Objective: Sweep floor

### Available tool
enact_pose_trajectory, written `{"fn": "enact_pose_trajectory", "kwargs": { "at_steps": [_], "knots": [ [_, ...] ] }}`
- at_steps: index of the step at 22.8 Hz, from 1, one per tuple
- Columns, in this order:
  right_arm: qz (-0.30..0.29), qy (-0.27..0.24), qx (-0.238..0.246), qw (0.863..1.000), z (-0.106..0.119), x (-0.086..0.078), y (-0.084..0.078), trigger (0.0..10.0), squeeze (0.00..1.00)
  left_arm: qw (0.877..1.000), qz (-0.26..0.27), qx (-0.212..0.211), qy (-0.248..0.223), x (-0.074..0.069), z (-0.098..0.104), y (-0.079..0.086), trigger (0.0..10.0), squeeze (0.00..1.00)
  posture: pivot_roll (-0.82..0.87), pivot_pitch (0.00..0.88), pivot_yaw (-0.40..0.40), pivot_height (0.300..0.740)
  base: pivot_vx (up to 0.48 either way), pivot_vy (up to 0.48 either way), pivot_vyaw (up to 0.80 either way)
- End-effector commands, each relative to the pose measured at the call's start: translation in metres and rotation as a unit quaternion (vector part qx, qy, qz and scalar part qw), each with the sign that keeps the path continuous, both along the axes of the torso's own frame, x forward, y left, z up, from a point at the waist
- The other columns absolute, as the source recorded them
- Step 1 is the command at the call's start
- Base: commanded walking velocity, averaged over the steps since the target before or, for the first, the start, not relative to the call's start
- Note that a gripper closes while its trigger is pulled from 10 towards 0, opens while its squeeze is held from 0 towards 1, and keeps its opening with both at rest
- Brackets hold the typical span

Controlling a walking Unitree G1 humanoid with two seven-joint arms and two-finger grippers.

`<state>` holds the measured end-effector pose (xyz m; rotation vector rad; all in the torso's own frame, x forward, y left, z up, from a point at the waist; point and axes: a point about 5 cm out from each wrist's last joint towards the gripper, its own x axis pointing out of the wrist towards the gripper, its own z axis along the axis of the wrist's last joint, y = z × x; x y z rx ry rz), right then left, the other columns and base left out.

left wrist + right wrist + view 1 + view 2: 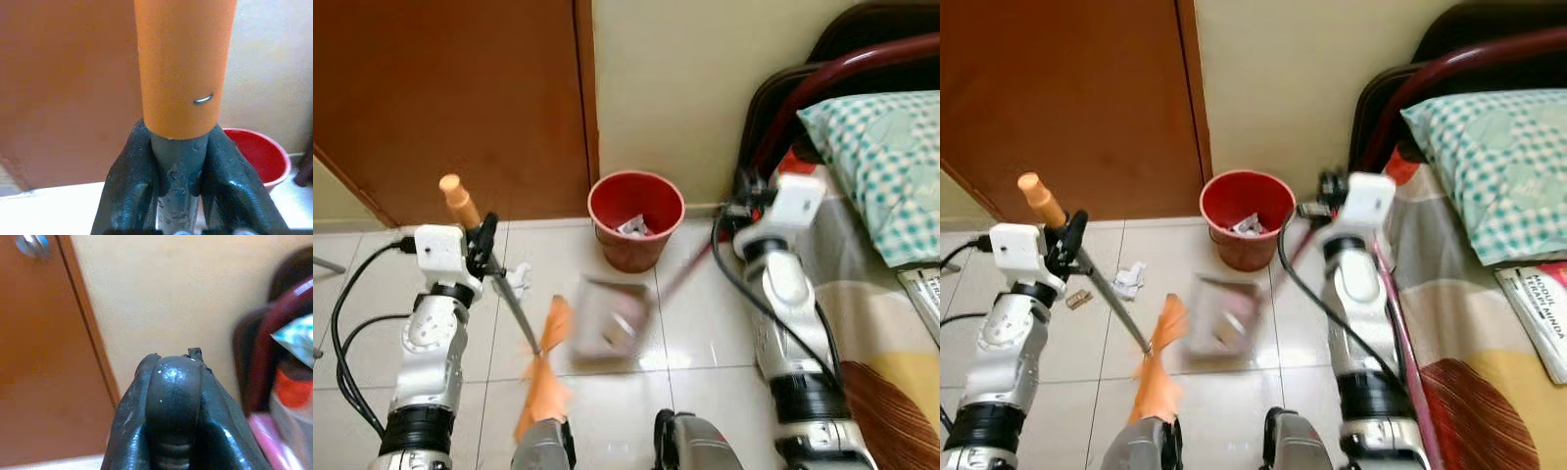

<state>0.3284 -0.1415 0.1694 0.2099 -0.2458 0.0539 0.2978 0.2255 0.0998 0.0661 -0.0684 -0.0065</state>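
Where tiled floor (705,333) meets wall (440,98), bin (635,217)

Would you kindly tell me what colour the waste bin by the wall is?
The waste bin is red, clearest in the left eye view.

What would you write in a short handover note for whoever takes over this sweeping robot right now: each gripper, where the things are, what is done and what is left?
Left gripper: shut on the broom handle, just below its orange grip; the orange bristles rest on the tiles near the robot's feet.
Right gripper: shut on the dustpan's handle; the dustpan is blurred, in front of the red bin by the wall.
Done: the bin already holds some rubbish.
Left: crumpled paper and a small scrap lie on the floor near the door; sweep them into the dustpan and tip it into the bin.
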Motion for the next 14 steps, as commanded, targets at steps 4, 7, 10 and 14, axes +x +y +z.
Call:
{"fn": "enact_pose_trajectory", "kwargs": {
  "at_steps": [4,7,10,14],
  "knots": [
    [0.04,-0.083,0.047,0.995,0.063,0.008,0.01,10.0,0.0,0.999,0.029,0.011,0.035,-0.009,-0.02,0.005,10.0,0.0,-0.02,0.075,-0.017,0.74,0.0,0.0,0.0],
    [0.052,-0.149,0.034,0.987,0.104,0.017,0.018,10.0,0.0,0.999,0.024,-0.006,0.036,-0.01,-0.025,-0.002,10.0,0.0,-0.03,0.057,-0.025,0.74,0.0,0.0,0.0],
    [0.055,-0.219,-0.027,0.974,0.139,0.025,0.028,10.0,0.0,1.0,0.004,-0.019,0.025,-0.005,-0.021,-0.015,10.0,0.0,-0.01,0.067,-0.034,0.74,0.0,0.0,0.0],
    [0.054,-0.254,-0.073,0.963,0.154,0.026,0.035,10.0,0.0,1.0,0.0,-0.026,0.017,-0.003,-0.017,-0.018,10.0,0.0,-0.01,0.061,-0.034,0.74,0.0,0.0,0.0]
  ]
}}
